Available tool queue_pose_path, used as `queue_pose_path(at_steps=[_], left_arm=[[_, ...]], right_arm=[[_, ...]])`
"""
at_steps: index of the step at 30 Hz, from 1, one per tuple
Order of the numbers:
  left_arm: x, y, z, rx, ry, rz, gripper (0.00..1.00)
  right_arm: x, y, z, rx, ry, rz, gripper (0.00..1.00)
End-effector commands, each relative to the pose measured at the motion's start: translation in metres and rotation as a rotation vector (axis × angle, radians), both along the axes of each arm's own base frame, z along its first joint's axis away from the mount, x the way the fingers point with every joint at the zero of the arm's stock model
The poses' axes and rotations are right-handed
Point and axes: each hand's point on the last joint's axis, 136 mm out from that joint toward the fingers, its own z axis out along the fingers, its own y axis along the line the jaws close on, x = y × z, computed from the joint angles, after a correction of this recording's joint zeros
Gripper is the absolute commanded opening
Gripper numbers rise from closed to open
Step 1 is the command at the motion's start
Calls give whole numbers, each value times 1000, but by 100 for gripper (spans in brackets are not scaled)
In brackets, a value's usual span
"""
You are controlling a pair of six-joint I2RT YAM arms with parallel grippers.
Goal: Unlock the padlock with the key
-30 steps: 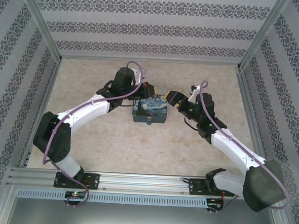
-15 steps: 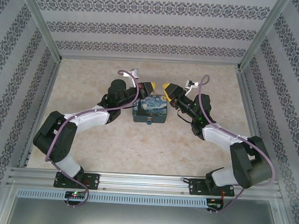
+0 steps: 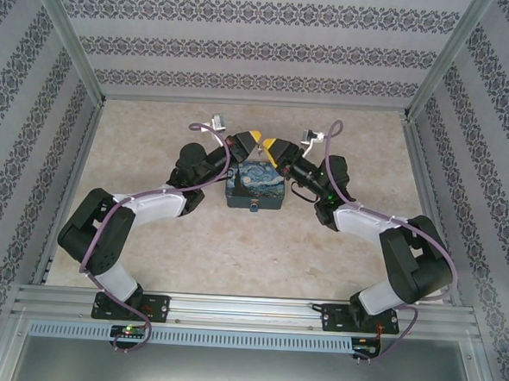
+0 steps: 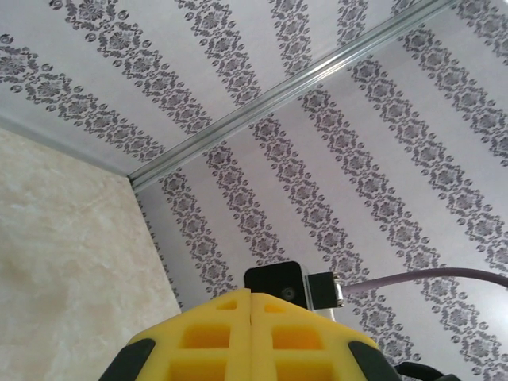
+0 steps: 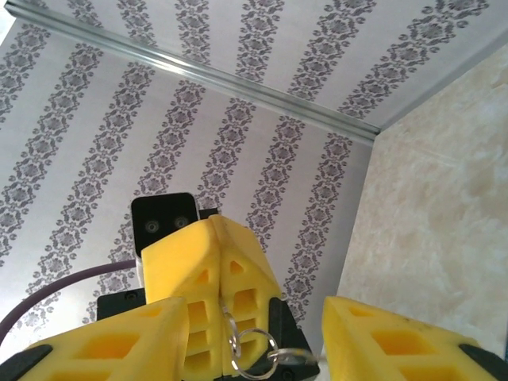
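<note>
At left claw (image 5: 221,279) tip, key ring (image 5: 254,347)

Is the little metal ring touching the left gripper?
Touching. The right wrist view shows the ring hanging from between the left gripper's shut yellow fingers, pinched at the seam.

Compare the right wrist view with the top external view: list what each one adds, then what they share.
Right wrist: thin metal rings dangling beside the left gripper's shut yellow fingers, seen through the right gripper's open jaws.
Top external: the blue-and-yellow Starry Night printed box, the tiny blue-bodied padlock at its near edge, and the left arm and right arm whole.
Shared: both grippers, tips close together, the patterned wall and the beige table.
</note>
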Motion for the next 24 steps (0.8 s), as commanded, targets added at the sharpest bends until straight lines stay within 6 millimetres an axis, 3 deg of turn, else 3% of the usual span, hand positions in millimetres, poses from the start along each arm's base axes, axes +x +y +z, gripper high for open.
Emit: queue_pose_path(at_steps=[1, 24], left_arm=[[1, 9, 11, -55, -35, 23, 0], [3, 9, -5, -52, 5, 27, 0]], right_arm=[[-4, 9, 23, 50, -77, 37, 47], [-1, 21, 13, 90, -61, 81, 25]])
